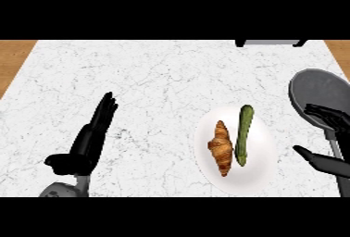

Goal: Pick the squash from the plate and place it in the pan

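right hand (327,139) spread wide, empty, over the pan (318,90) handle | squash (242,134) just to its left on the plate (263,173), beside a croissant (221,147), so the reach looks short | left hand (92,134) open, held above desk (157,74)

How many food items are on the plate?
2: a croissant on the left half of the plate and a green squash beside it on the right. None appear hidden.

- The left hand (94,131) is seen at the lower left, fingers held straight and together, pointing up and away, thumb out to the side.
- The right hand (327,139) is seen at the right edge, fingers and thumb spread apart, nothing held.
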Tool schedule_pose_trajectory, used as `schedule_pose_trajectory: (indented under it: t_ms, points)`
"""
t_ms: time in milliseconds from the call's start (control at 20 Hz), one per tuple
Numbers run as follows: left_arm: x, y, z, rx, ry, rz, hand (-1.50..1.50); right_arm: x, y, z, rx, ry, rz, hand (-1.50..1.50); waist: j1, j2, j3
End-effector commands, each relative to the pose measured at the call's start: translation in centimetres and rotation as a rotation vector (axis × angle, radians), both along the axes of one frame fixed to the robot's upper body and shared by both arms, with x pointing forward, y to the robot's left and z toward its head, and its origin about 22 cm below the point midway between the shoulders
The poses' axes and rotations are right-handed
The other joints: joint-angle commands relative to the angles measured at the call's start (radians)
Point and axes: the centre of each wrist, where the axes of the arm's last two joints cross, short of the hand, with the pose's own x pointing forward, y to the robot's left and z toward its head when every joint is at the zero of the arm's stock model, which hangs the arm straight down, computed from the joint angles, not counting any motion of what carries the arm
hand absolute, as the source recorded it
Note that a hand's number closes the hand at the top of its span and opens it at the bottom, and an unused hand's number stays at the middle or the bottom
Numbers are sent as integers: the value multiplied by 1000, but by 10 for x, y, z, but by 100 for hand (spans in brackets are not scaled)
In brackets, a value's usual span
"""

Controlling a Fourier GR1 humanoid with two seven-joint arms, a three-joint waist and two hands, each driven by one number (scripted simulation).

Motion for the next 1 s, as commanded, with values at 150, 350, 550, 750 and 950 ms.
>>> schedule_pose_trajectory:
  t_ms: [150, 350, 550, 750, 950]
  points:
    - [-7, -24, 9, -9, -26, -11, 0, 3, -32, 34, -252, -36, 15, -150, 3, -2, -2]
    - [-4, -16, 7, -12, 3, -11, 0, 9, -9, 46, -376, 23, 74, -150, 3, -1, -2]
    - [-6, -11, 3, -11, -10, -24, 0, 34, 12, 71, -529, 114, 115, -150, 15, 1, -3]
    - [-19, -17, -12, -9, -10, -37, 0, 43, 40, 61, -707, 215, 162, -150, 26, 2, -3]
    - [-1, -23, 1, -5, -9, -39, 0, 47, 62, 49, -927, 281, 241, -150, 25, 5, -2]
